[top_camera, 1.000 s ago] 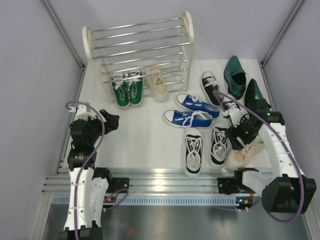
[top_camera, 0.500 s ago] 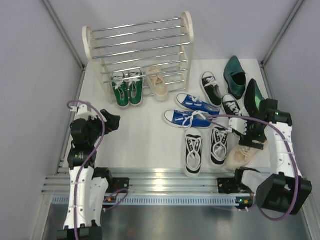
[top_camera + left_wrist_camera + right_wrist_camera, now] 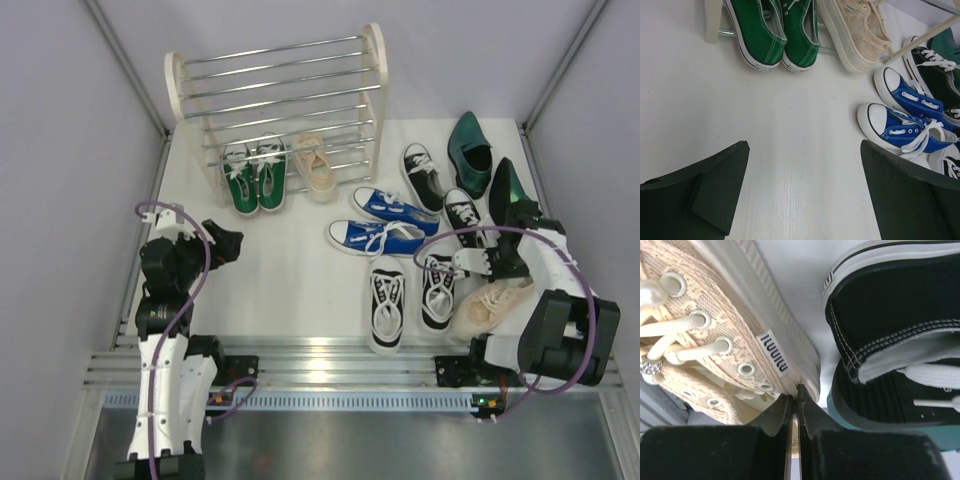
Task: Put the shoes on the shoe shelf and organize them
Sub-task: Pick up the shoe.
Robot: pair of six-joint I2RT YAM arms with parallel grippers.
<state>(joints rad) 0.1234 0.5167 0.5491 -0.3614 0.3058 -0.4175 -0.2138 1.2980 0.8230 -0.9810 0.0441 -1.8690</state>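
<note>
Beige shoe (image 3: 715, 335): lace-textured upper, metal eyelets, ribbed cream sole, side label. It lies near right on the table (image 3: 290, 280), beside a black sneaker (image 3: 900, 310). Right gripper (image 3: 796, 405) closed on its heel rim; left gripper (image 3: 802, 150) wide open.

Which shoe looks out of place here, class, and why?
The beige canvas lace-up sneaker lies near the right front edge of the table, at the fingertips of the shut right gripper, while its mate already sits at the bottom of the chrome-rod shoe shelf. The pair is split.

Shiny metal shelf (image 3: 176, 88), cloth sneakers (image 3: 385, 238), glossy green shoes (image 3: 470, 150)
</note>
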